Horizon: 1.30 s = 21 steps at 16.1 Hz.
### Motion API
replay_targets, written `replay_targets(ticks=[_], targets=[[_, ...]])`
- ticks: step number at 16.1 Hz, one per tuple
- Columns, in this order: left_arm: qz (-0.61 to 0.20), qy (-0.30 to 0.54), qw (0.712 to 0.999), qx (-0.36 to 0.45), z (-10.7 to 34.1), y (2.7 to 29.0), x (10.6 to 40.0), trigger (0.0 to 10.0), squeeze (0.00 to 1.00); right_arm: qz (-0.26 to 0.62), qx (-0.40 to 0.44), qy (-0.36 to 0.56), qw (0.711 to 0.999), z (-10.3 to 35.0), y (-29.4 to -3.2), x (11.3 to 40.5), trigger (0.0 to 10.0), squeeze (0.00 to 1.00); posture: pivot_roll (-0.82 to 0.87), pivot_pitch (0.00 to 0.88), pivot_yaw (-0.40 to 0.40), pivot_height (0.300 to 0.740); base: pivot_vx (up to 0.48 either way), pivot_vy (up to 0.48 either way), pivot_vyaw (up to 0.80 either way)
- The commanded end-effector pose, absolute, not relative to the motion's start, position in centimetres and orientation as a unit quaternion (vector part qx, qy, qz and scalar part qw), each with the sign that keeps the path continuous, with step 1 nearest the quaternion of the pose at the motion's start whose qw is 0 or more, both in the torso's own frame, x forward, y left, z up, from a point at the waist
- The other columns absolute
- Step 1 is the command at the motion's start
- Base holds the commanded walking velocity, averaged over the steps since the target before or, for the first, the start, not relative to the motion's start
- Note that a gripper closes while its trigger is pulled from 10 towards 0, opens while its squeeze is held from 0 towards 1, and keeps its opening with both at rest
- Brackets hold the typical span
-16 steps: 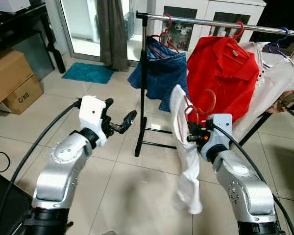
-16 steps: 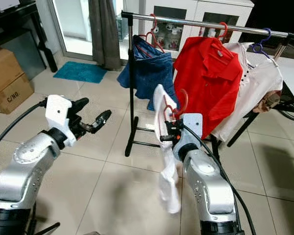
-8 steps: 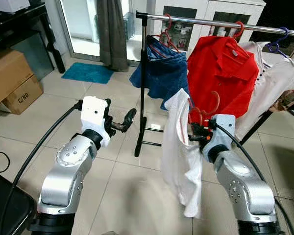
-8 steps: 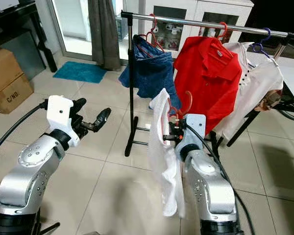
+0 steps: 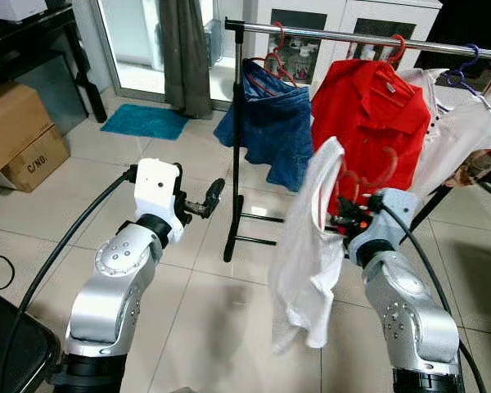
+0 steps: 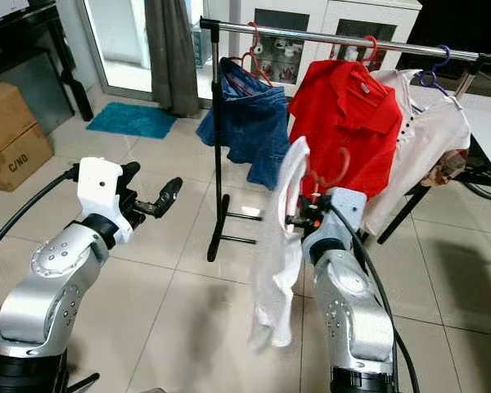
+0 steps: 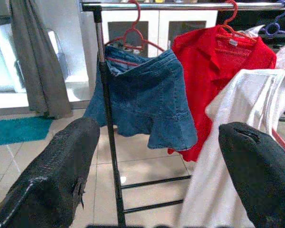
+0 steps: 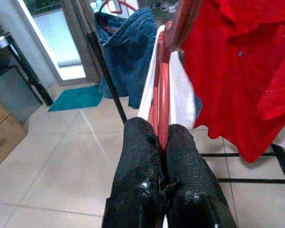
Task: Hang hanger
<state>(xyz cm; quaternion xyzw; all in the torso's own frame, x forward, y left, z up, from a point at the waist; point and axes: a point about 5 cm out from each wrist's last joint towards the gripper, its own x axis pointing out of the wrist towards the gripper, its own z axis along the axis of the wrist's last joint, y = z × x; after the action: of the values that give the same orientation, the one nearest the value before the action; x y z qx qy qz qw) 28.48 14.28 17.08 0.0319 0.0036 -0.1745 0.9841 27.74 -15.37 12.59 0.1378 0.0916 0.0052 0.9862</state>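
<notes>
While right hand (image 5: 349, 223) grips, red hanger (image 5: 368, 169) stays below rail (image 5: 368, 34).

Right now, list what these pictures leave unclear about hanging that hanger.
- Red hanger: its shoulders are hidden by the white garment, eye views.
- Its hook: blurred against the red shirt.
- Rail: right end cut off by the frame edge.

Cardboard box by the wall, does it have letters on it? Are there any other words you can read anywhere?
"C/NO." in dark letters on the side of the lower cardboard box.
The label inside the collar of the red shirt is too small to read.
No other words or numbers can be read.
</notes>
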Motion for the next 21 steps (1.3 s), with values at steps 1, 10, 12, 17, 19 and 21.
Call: replay_targets(ticks=[1,10,12,17,19,21], targets=[[-0.171,-0.002,0.985,0.036,17.5,14.2,28.7,10.0,0.0,-0.012,0.137,0.071,0.988,13.3,-15.7,28.0,10.0,0.0,-0.12,0.0,-0.015,0.74,0.0,0.0,0.0],[-0.176,0.001,0.984,0.033,17.4,14.2,28.8,10.0,0.0,-0.032,0.126,0.082,0.988,12.9,-16.1,27.9,10.0,0.0,-0.12,0.0,-0.011,0.74,0.0,0.0,0.0],[-0.178,0.002,0.984,0.03,17.3,14.1,28.9,10.0,0.0,-0.031,0.145,0.077,0.986,12.9,-16.1,27.9,10.0,0.0,-0.13,0.0,-0.009,0.74,0.122,0.0,0.0],[-0.178,0.004,0.984,0.026,17.3,14.1,28.9,10.0,0.0,-0.042,0.099,0.1,0.989,12.5,-16.1,27.8,10.0,0.0,-0.12,0.0,-0.01,0.74,0.334,0.0,0.0],[-0.18,0.004,0.983,0.029,17.3,14.1,28.9,10.0,0.0,-0.038,0.105,0.096,0.989,12.5,-15.9,27.9,10.0,0.0,-0.12,0.0,-0.008,0.74,0.366,0.0,0.0],[-0.184,0.004,0.982,0.031,17.3,14.0,28.9,10.0,0.0,-0.052,0.109,0.109,0.987,12.2,-16.3,27.8,10.0,0.0,-0.12,0.0,-0.01,0.74,0.364,0.0,-0.23]])
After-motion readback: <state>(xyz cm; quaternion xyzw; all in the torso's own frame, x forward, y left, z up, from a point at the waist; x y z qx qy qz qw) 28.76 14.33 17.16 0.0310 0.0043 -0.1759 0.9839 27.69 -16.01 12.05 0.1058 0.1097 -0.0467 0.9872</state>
